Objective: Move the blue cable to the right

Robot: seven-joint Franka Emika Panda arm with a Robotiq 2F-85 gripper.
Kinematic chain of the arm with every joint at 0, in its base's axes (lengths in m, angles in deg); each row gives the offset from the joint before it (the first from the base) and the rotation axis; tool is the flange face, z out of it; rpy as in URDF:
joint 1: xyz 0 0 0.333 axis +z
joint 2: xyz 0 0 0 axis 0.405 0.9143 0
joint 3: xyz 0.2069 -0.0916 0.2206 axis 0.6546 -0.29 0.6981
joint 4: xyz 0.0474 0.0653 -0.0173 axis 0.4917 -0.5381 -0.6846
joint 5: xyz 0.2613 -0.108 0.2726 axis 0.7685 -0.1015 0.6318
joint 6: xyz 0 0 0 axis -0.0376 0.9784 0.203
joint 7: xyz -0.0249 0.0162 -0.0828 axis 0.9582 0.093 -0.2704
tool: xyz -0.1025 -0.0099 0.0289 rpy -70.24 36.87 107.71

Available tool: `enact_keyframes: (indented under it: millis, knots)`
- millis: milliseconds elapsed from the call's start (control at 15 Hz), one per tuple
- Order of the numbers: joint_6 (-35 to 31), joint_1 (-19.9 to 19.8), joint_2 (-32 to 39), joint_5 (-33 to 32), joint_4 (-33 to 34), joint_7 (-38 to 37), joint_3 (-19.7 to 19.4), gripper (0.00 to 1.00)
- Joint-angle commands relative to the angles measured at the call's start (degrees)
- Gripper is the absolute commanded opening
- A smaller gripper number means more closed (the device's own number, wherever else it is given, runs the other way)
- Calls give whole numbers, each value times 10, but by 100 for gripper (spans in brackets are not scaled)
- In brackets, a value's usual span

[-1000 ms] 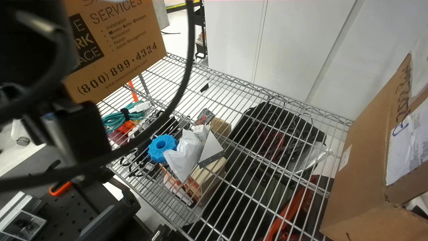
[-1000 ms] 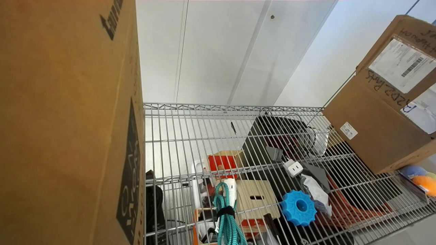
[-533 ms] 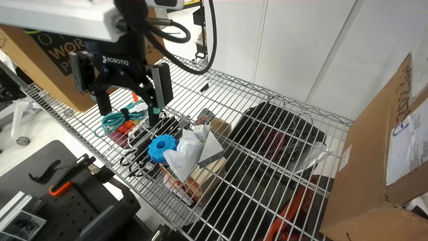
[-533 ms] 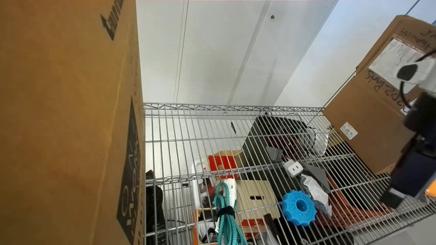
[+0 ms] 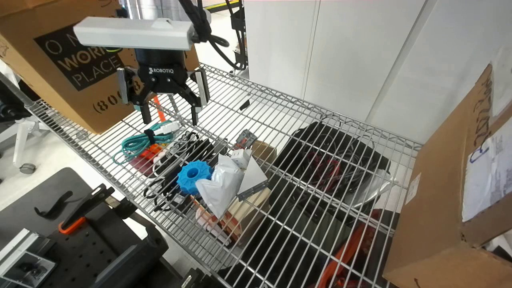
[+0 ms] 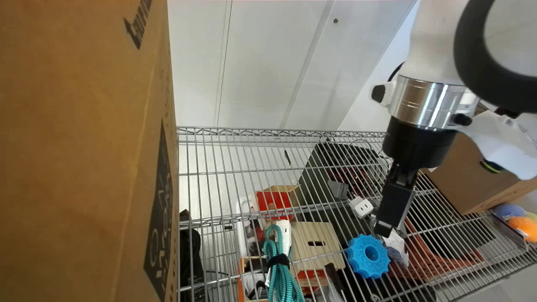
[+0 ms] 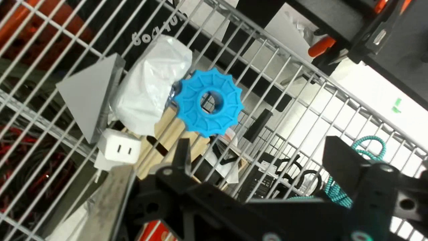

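The gripper (image 5: 171, 115) hangs above the rack (image 5: 296, 103), jaws wide apart, while in an exterior view the cable (image 5: 136, 143) lies coiled near the rack's edge farther from the white wall (image 5: 280, 48), between the box (image 5: 82, 80) at one end and the blue wheel (image 5: 196, 184).

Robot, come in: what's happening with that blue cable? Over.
Claw open, empty, above wire shelf. Blue cable on shelf, bundled, not grasped. Blue toothed wheel right of it in both exterior views, possibly in the way.
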Motion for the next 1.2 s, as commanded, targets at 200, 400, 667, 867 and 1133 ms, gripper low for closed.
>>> enact_keyframes:
  millis: [200,400,667,867,1133]
  knots:
    - [31,3,43,4,65,69,33,100]
    - [17,7,40,-1,53,53,29,100]
    - [19,3,40,-1,56,59,29,100]
    - [19,3,40,-1,56,59,29,100]
    - [19,3,40,-1,56,60,29,100]
